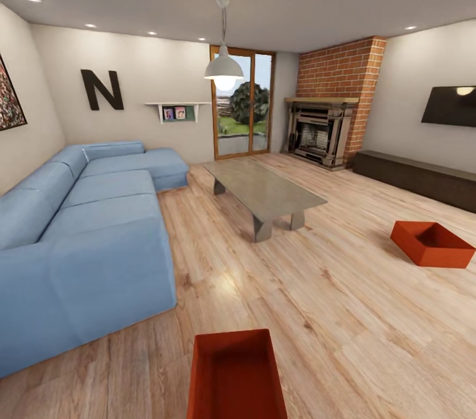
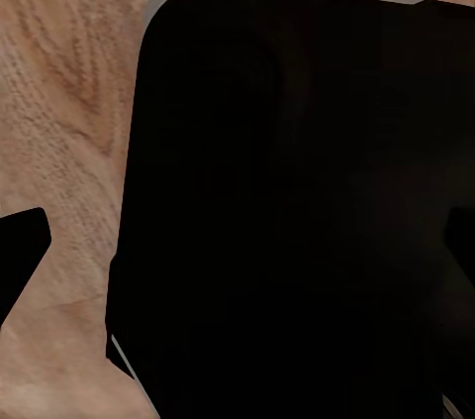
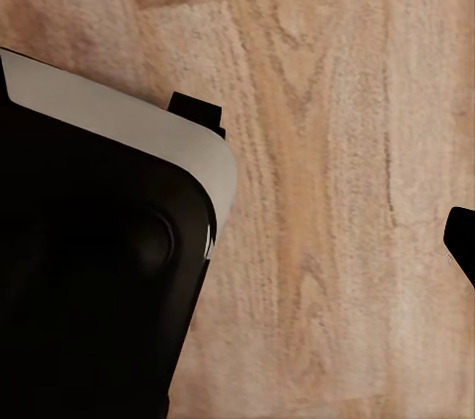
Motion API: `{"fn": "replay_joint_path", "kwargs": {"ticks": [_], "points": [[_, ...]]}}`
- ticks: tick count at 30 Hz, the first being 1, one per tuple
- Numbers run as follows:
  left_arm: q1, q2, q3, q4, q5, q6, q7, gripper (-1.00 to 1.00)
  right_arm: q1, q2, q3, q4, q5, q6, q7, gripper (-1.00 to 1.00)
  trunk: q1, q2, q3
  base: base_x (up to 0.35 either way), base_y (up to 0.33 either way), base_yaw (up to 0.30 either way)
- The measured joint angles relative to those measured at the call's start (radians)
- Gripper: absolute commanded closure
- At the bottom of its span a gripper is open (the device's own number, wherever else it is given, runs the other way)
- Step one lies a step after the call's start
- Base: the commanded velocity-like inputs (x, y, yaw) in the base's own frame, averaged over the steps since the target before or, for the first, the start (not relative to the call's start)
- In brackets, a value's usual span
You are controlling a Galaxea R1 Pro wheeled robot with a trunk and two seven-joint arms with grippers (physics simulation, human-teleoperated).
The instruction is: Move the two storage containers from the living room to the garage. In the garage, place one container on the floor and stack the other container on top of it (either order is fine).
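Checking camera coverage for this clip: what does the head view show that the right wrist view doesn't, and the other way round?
Head view: the living room, with two red-orange storage containers on the wood floor, one near, one farther right, plus a blue sofa, grey low table, brick fireplace and black "N".

Right wrist view: a close look down at a black, grey-edged rounded body, apparently part of the robot, and a small dark tip at the frame edge, possibly a finger.

Shared: the light wood plank flooring.

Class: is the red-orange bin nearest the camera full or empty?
Empty: the nearest storage container stands upright on the wood floor, its bare inner bottom visible.
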Motion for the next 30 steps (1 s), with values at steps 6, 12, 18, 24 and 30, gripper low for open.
{"fn": "replay_joint_path", "kwargs": {"ticks": [6,12,18,24,30], "points": [[0.0,0.0,-0.001,0.0,0.0,0.0,0.0,-1.0,0.0,0.001,0.0,0.0,0.0,0.0,0.0,-1.0,0.0,0.0,0.0,0.119,0.0,0.0],[0.0,0.0,-0.001,0.0,0.0,0.0,0.0,-1.0,0.0,0.001,0.0,0.001,0.0,0.0,0.001,-1.0,-0.001,0.0,0.0,0.286,0.0,0.0],[0.0,0.0,-0.001,0.0,0.0,0.0,0.0,-1.0,0.0,0.002,0.0,0.001,0.0,0.0,0.001,-1.0,0.0,0.0,0.0,0.11,0.0,0.0],[0.0,0.0,-0.001,0.0,0.0,0.0,0.0,-1.0,0.0,0.004,0.0,0.001,-0.005,0.001,0.0,-1.0,0.0,0.0,0.0,0.007,0.0,0.0],[0.0,0.0,0.0,0.0,0.0,0.0,0.0,-1.0,0.0,0.005,0.0,0.001,-0.006,0.002,0.0,-1.0,0.0,0.0,0.0,0.0,0.0,0.0]]}}
